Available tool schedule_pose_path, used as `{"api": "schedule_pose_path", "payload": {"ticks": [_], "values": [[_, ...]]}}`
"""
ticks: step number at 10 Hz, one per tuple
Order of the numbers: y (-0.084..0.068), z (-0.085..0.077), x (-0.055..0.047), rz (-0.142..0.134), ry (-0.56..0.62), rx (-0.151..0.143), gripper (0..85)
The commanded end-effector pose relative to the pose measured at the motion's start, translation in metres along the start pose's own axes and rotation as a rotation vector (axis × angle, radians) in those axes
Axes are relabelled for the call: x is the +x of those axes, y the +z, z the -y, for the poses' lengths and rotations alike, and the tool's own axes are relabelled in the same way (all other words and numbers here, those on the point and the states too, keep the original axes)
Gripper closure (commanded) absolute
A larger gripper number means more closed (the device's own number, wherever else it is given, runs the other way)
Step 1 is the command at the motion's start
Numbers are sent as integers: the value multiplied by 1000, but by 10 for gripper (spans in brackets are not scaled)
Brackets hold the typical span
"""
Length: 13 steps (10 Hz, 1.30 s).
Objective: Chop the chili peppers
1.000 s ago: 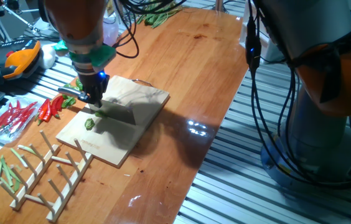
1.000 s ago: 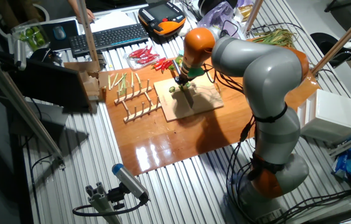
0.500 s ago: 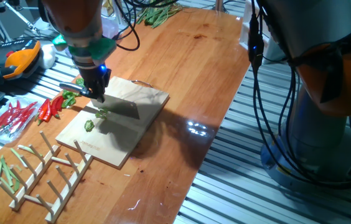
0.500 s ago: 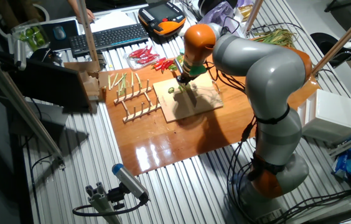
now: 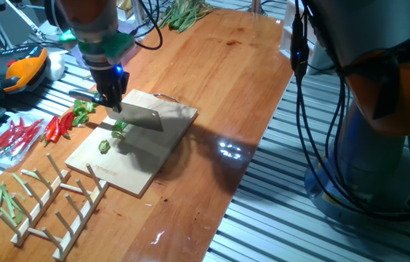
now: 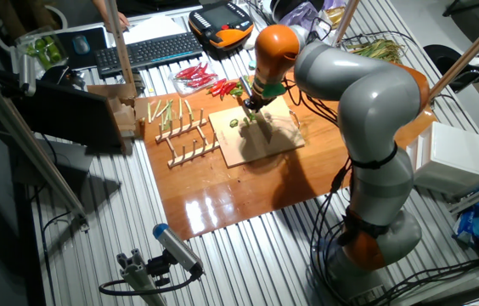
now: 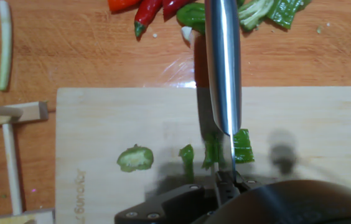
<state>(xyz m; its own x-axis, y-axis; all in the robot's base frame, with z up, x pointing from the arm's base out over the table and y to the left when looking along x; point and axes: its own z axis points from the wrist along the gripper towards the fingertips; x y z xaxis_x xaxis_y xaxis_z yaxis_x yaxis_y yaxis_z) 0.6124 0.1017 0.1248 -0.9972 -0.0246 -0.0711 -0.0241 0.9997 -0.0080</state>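
I see the gripper (image 5: pixel 110 93) clamped on a knife (image 7: pixel 223 62), blade raised just above the cutting board (image 7: pixel 101 124). The chili peppers (image 7: pixel 135 157) lie on the board as green chunks: one slice toward its left side, others (image 7: pixel 243 146) directly beneath the blade. Red chilies (image 5: pixel 58 125) lie just beyond the board's far edge.

We're seeing the wooden table (image 5: pixel 227 80) carrying a cutting board (image 5: pixel 136 156), a peg rack (image 5: pixel 59 200), red chilies (image 5: pixel 58 127) and pale stalk strips (image 5: pixel 1 200) lying right on it.
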Motion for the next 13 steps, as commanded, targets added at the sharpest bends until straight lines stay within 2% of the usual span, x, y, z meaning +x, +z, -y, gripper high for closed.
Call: {"api": "schedule_pose_path", "payload": {"ticks": [1,3,6,9,11,13], "values": [[5,3,-2,4,-2,-6,850],[16,4,-6,14,-8,-21,850],[30,3,-9,28,-11,-26,850],[37,4,-11,40,-18,-27,850],[28,2,-9,34,-8,-22,850],[18,1,-6,26,4,-4,850]]}}
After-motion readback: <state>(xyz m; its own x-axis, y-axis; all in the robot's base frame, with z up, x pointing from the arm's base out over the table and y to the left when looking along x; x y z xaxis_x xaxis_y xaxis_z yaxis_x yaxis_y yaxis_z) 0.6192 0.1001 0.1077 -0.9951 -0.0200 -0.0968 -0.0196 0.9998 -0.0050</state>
